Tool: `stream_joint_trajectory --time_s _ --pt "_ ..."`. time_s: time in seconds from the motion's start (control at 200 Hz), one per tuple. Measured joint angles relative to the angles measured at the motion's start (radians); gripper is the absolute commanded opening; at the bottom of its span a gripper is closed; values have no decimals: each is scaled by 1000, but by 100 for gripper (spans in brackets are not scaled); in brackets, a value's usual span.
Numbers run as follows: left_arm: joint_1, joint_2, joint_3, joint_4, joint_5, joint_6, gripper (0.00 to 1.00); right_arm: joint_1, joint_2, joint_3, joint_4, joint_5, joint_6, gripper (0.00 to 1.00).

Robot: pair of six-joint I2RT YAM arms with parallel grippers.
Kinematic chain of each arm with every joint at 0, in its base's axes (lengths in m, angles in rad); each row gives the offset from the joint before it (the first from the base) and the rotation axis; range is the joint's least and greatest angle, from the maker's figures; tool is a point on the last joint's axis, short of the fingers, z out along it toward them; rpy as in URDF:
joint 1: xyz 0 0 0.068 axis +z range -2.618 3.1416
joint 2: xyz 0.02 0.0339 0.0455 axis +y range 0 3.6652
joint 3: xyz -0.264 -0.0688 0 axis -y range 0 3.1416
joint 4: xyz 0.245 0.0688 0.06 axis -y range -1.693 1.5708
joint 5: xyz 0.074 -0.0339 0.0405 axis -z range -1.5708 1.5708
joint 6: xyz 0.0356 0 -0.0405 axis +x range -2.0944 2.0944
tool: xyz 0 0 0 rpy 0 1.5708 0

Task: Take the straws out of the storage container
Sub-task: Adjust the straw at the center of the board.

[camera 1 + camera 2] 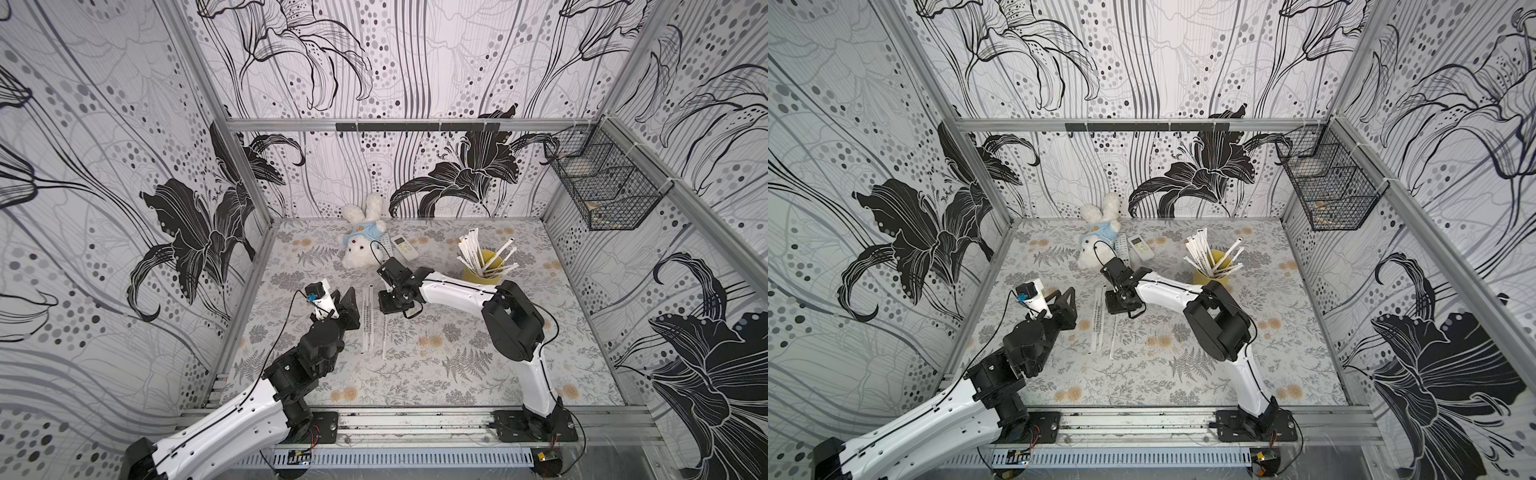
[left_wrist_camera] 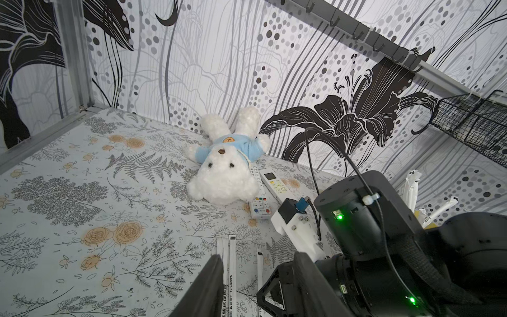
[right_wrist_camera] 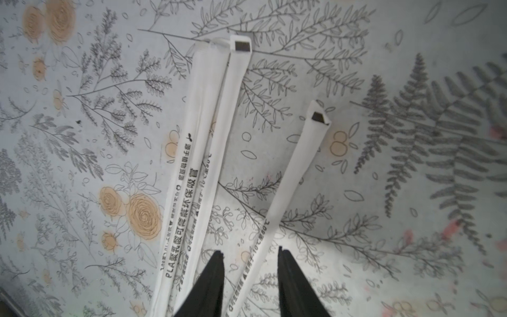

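The yellow cup [image 1: 478, 277] stands upright on the bench [image 1: 457, 374], in its right half toward the far edge. It holds a bunch of straws [image 1: 469, 253] that fan out over the rim (too crowded to count). A black wire basket [image 1: 611, 195] hangs on the right wall above the far right corner. What lies in it is too dim to name.

The right pincer [image 3: 251, 252] points down at the bench just left of centre. Its black fingertips [image 3: 215, 274] stand apart and grasp nothing. A single straw [image 3: 290, 178] lies flat on the bench and passes through the gap between the tips (whether it brushes either one I cannot tell). Just beside it lies a close bundle of loose straws [image 3: 197, 153], also flat, with one end hidden behind a fingertip.

The left pincer [image 2: 259, 256] is held high on the other side of that bundle, toward the bench's left edge, jaws wide and empty. In its wrist view the bundle runs into the gap between its fingers. In both top views the bundle [image 1: 368, 316] and the single straw [image 1: 384, 336] lie between the two pincers, well apart from the cup.

A white plush bear [image 1: 361, 249] and two remotes [image 1: 404, 245] lie by the far edge, near its middle.
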Motion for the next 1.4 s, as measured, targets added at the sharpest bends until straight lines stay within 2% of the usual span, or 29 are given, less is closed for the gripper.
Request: stream_joint_trajectory --time_s 0.185,0.616,0.806,1.257,1.397 --pt "1 -63 -26 2 19 16 46 0 38 13 -28 1 13 33" --pt "1 -175 -57 -6 25 39 45 0 92 100 -95 8 49 12" --pt "1 -217 -58 -9 31 42 45 0 129 169 -138 11 55 8" --pt "1 -290 -74 -17 40 42 45 -19 161 217 -87 -37 121 7" --pt "1 -290 -75 -17 45 41 45 -40 161 217 -62 -50 140 18"
